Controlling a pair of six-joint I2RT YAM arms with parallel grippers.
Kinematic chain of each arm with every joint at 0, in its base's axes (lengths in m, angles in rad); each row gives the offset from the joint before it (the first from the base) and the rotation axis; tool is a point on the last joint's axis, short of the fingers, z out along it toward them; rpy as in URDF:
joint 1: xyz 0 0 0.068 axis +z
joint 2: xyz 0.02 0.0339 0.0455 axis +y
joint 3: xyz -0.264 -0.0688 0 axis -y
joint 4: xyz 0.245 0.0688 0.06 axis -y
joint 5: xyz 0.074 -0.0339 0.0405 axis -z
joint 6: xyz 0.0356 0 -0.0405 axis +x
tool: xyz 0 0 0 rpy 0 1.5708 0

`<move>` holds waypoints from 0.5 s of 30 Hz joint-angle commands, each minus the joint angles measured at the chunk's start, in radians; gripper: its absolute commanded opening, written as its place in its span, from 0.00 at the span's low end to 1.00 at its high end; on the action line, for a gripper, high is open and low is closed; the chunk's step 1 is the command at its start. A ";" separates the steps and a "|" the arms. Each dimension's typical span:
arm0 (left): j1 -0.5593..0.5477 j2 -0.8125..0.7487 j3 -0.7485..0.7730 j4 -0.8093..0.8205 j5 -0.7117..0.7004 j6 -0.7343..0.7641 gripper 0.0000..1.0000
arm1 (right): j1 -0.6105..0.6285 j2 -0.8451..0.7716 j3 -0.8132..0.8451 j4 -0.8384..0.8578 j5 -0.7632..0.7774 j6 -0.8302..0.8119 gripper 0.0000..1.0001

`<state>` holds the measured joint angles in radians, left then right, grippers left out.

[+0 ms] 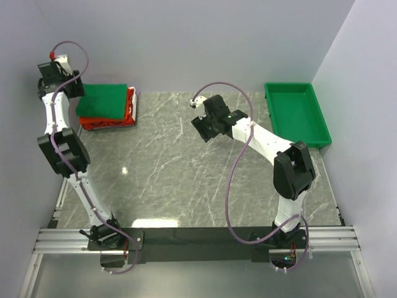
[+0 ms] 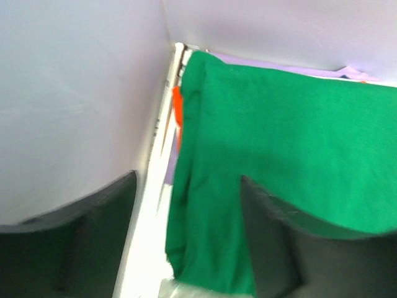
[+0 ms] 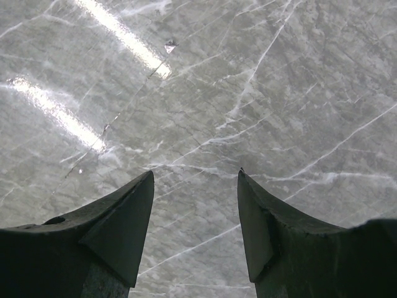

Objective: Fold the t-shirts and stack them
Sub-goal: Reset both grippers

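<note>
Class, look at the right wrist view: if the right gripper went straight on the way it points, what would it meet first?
Most likely the bare table; nothing lies ahead of the right gripper, though depth is hard to judge.

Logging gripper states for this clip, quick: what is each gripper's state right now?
Left gripper: open, jaws apart above the edge of the green t-shirt, not clamping it.
Right gripper: open, holding nothing, above the table.

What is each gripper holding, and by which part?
Nothing. The left gripper stands open above an edge of the dark green cloth t-shirt; the right gripper is open above the grey marble table.
</note>
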<state>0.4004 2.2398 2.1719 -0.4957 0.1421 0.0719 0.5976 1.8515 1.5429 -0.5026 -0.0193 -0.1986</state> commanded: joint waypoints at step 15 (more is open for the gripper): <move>0.071 -0.206 -0.306 -0.037 0.157 0.066 0.30 | -0.007 -0.029 -0.052 0.021 0.004 -0.007 0.62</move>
<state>0.4683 2.0422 1.8874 -0.5411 0.2653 0.1410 0.5972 1.8515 1.5085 -0.5014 -0.0193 -0.1993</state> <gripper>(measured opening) 0.305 0.621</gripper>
